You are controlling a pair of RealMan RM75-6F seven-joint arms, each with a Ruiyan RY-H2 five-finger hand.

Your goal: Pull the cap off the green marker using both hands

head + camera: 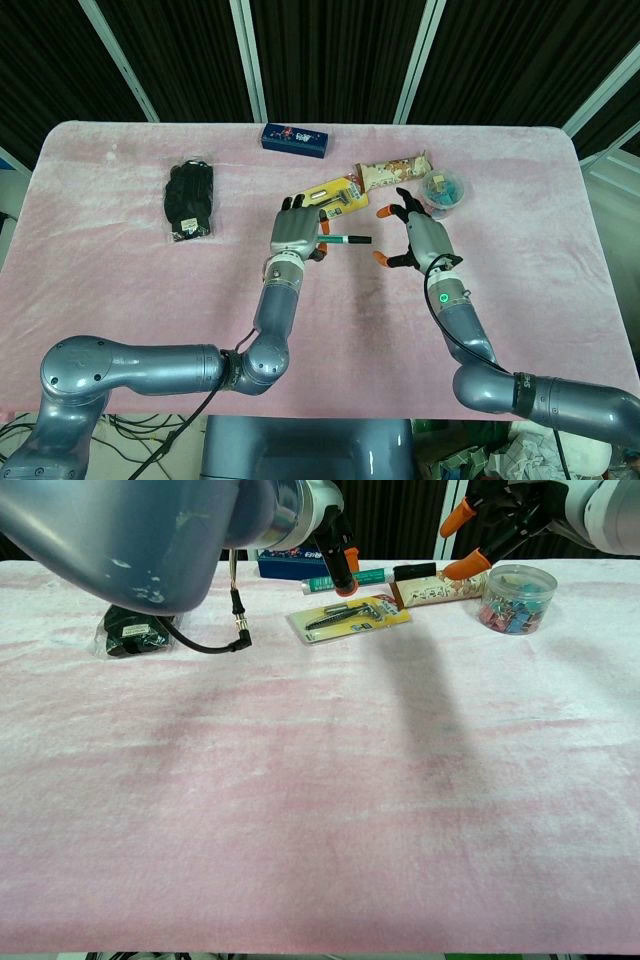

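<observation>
My left hand (297,231) holds the green marker (347,240) above the pink table, with its free end pointing toward my right hand. In the chest view the same marker (345,580) lies level in the left hand (330,540), raised off the cloth. My right hand (415,238) hovers just right of the marker's tip, fingers spread and holding nothing; a small gap separates its fingertips (381,258) from the marker. The chest view shows the right hand (505,515) at the top right, its orange-tipped fingers apart.
On the pink table (120,300) lie a black glove (190,200) at the left, a blue box (295,139) at the back, a yellow tool pack (335,192), a snack bar (390,172) and a clear tub of clips (446,190) behind the hands.
</observation>
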